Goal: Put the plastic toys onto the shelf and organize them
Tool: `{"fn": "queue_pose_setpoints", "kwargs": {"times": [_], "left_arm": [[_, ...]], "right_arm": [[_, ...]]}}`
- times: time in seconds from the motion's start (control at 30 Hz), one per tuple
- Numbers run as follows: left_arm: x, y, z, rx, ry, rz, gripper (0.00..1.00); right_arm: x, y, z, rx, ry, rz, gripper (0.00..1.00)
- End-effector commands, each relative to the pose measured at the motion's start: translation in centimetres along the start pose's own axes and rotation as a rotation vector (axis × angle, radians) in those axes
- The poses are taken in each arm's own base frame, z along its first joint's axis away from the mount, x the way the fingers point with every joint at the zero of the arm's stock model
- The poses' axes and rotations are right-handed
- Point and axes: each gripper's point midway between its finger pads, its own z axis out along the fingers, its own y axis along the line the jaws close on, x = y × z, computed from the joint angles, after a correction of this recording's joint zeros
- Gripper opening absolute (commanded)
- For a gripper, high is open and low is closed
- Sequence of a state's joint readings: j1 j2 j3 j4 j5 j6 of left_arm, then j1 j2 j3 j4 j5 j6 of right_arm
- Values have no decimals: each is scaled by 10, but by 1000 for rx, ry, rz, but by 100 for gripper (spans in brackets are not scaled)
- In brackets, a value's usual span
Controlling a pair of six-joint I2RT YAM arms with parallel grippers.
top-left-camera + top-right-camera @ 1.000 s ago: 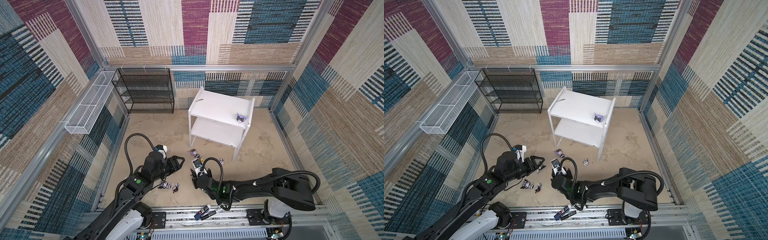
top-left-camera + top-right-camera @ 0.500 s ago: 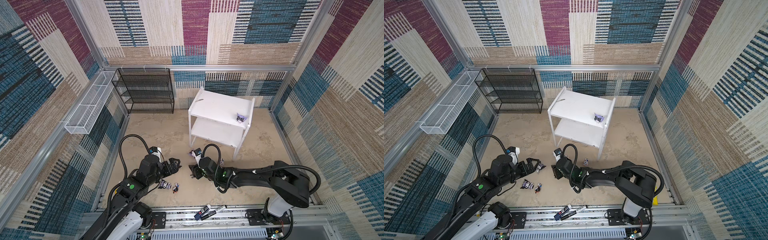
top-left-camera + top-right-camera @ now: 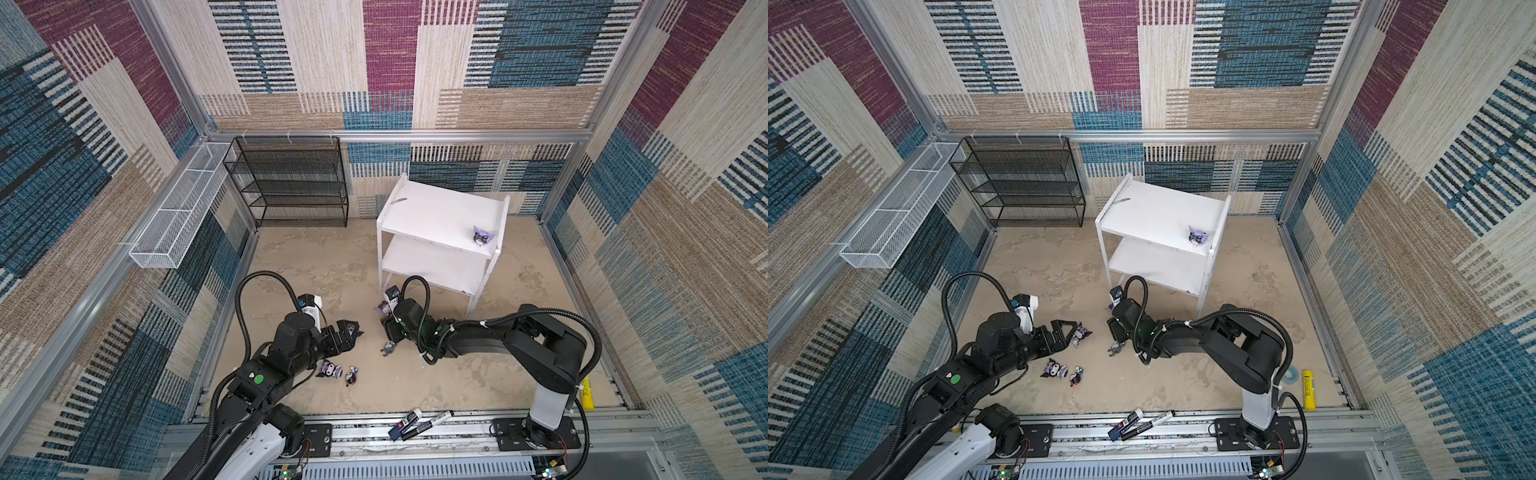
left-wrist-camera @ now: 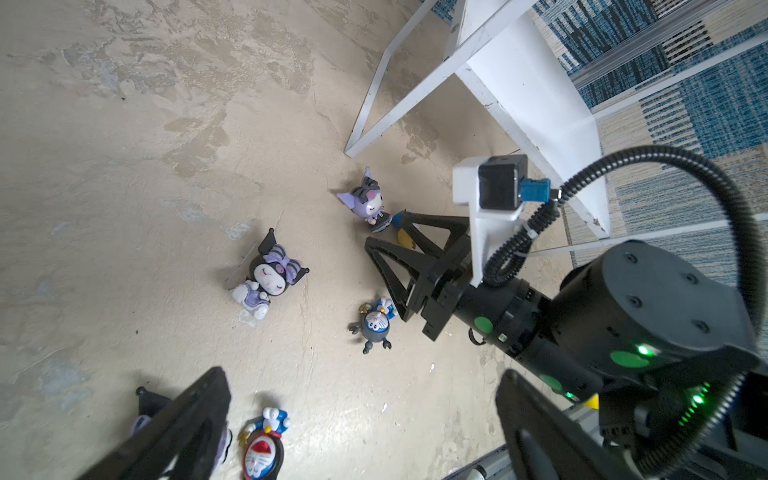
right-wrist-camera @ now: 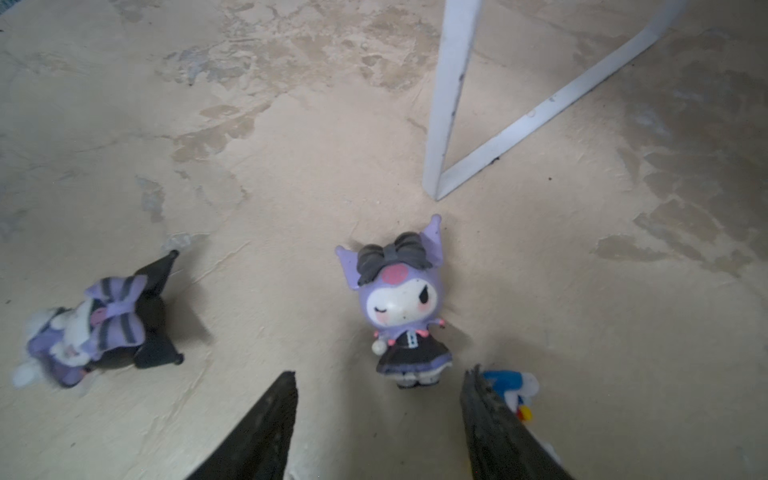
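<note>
While both hands are empty, status: the lilac pointed-ear-hooded plastic figurine [image 5: 399, 299] (grey bow, white face, black skirt) lies on its back, long axis flat, ears toward the shelf, face up. It sits just off the right hand's tips; jaws partly apart, nothing between them. A small blue-and-white plastic figurine [image 5: 511, 384] is just beside one finger, partly hidden.

The black-hooded plastic figurine [image 4: 270, 276] with a lilac striped bow lies on its back, long axis flat, hood end toward the shelf side. Left hand [image 4: 361, 372] is spread wide, gripping nothing. A small grey round plastic figurine [image 4: 374, 326] lies face up just beside the right hand. A small red-hatted plastic figurine [image 4: 262, 453] lies by a left finger.

A second lilac-hooded figurine [image 3: 483, 236] is on the top board of the white two-tier board shelf [image 3: 432, 212], at its 4 o'clock corner; pose too small to tell. In both top views the loose toys lie at the shelf's 7 o'clock.

Tabletop [image 3: 523, 266]: beige, mottled, plaster-look. Walls: woven patchwork panels [image 3: 390, 50] in blue, maroon and beige, inside an aluminium frame [image 3: 415, 135]. Black wire-mesh rack [image 3: 291, 183] at the tabletop's 11 o'clock.
</note>
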State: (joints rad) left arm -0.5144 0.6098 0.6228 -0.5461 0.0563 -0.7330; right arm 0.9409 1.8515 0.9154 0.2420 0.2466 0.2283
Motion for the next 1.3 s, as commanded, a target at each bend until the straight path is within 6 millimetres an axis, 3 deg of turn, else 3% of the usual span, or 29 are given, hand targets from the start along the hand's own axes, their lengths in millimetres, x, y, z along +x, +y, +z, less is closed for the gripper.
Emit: {"fn": "queue_pose_setpoints", "kwargs": {"times": [0.0,0.37,0.63,0.87,1.1,1.27], "left_arm": [[-1,2,0,-10,-4,26,99],[1,6,2,-20,-5,18,99],[4,12,0,-31,-8,15,99],[6,14,2,-28,-8,5,99],[7,15,2,-27,-8,0,99],[8,13,5,-11,-2,-2,99]], "right_arm": [[-9,-1,7,3,-20,-35,65],[-1,-4,25,1,44,-95,61],[2,9,28,-70,65,-111,44],[0,17,14,-107,28,-98,32],[-2,24,2,-130,6,-103,28],[-13,40,-19,-165,-71,-134,26]]}}
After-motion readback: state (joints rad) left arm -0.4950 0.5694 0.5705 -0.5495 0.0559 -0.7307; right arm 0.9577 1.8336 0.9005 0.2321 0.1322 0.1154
